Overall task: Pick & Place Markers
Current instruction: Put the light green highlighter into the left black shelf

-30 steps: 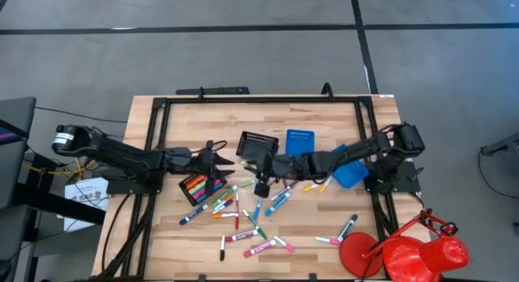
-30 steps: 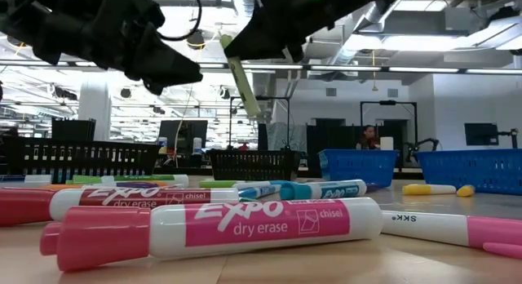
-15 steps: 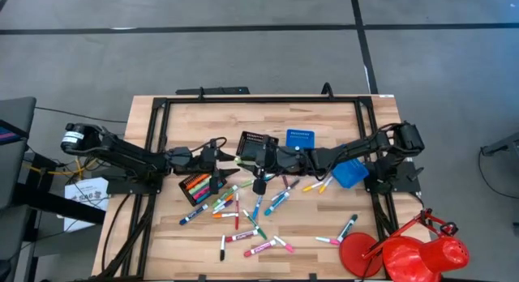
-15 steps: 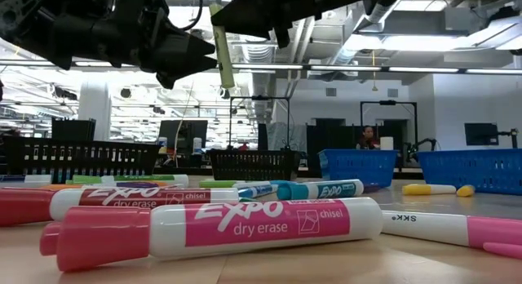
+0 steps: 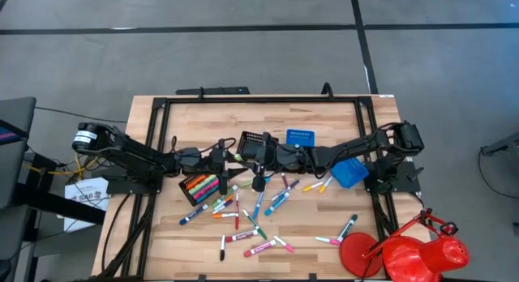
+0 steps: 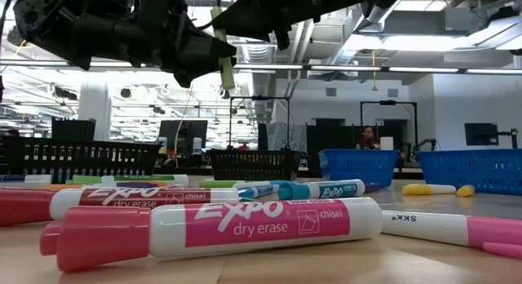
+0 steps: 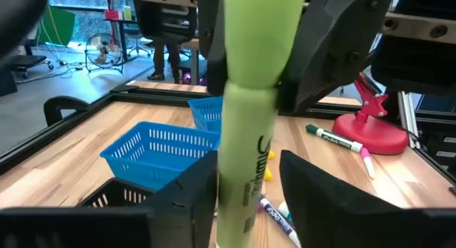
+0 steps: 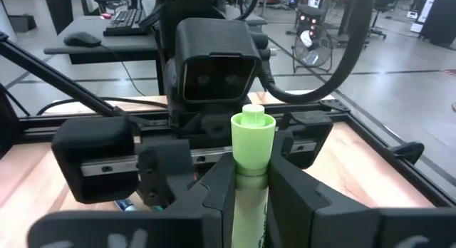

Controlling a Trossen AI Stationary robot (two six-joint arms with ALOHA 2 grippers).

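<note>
Mid-air handoff at bench [image 5: 324, 233] ctr: left gripper [image 5: 229, 158] moved in from 9 o'clock since a sec ago, jaws now bracketing green highlighter [image 7: 249, 134], grip unclear. Right gripper [image 5: 246, 156] jaws clamped on it; likely release next, other markers [image 5: 251, 209] wait at 6 o'clock.

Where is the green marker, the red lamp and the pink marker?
green marker [image 8: 251, 145], right wrist view, on its cap.
red lamp [image 5: 422, 255], high view, on its shade.
pink marker [image 6: 245, 225], low view, on its label.

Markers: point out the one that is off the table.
The light green marker, held up in the air between the right gripper and left gripper. All the others lie flat on the table or in the black tray.
</note>
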